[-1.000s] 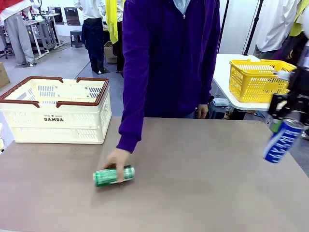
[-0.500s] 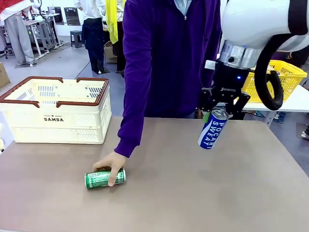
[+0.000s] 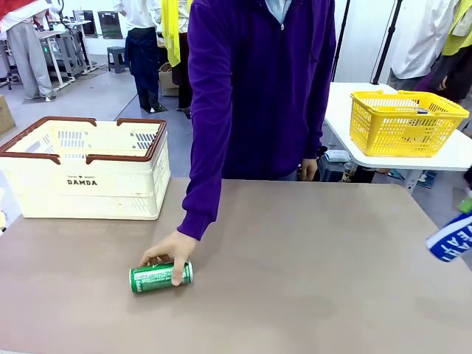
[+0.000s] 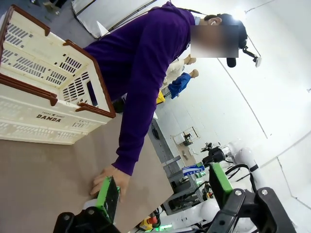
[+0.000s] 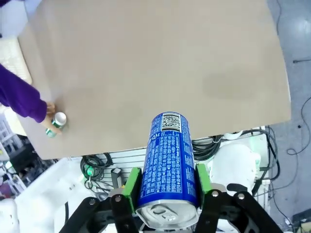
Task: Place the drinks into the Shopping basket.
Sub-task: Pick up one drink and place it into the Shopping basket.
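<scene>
Gripping the blue can (image 5: 167, 150) in my right gripper (image 5: 167, 185), left gripper (image 4: 164, 187) open, I see a hand (image 3: 168, 248) on the green can (image 3: 153, 278).

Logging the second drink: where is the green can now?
Front view: the green can lies sideways on the table, left of centre, under the person's hand, in front of the cream basket.

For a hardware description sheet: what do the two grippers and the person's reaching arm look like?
Left gripper: black jointed metal fingers with bolted links, faced with bright green pads. Right gripper: the same build, black fingers with green pads. The person's sleeve is long, plain and purple, and reaches the wrist.
</scene>
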Action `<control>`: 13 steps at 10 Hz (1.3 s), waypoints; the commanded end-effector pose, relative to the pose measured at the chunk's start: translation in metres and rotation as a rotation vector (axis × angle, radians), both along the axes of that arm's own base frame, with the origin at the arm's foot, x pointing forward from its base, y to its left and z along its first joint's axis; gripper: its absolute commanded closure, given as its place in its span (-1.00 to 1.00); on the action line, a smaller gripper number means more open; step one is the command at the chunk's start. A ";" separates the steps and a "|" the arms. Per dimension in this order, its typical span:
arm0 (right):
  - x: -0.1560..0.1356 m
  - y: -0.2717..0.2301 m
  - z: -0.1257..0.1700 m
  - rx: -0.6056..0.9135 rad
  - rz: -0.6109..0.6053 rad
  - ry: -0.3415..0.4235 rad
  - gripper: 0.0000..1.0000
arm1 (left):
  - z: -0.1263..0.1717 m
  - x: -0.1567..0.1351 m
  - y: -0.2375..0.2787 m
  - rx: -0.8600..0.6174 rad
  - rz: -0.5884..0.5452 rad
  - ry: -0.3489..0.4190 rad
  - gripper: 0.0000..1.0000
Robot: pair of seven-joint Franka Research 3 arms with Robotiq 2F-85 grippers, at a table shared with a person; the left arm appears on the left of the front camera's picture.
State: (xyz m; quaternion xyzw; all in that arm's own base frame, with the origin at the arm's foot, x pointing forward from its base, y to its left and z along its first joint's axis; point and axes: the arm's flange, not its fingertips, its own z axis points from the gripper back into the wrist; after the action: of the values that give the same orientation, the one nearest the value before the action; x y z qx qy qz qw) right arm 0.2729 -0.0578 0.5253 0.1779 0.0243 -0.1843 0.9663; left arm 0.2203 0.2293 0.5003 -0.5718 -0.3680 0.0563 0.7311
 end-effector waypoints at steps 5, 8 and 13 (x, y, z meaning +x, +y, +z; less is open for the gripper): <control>0.053 0.089 0.005 -0.037 0.147 -0.027 1.00 | 0.002 0.000 0.000 -0.009 -0.001 -0.028 -1.00; 0.095 0.218 0.009 -0.144 0.301 0.019 1.00 | 0.002 0.000 0.000 -0.009 -0.001 -0.028 -1.00; 0.056 0.092 -0.003 -0.050 -0.010 0.073 1.00 | 0.002 0.000 0.000 -0.009 -0.001 -0.028 -1.00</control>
State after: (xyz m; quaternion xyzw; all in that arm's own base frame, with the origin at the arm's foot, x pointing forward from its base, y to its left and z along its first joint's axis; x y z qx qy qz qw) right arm 0.3532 0.0606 0.5182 0.1368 0.0643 -0.1511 0.9769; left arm 0.2203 0.2294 0.5006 -0.5717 -0.3680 0.0561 0.7311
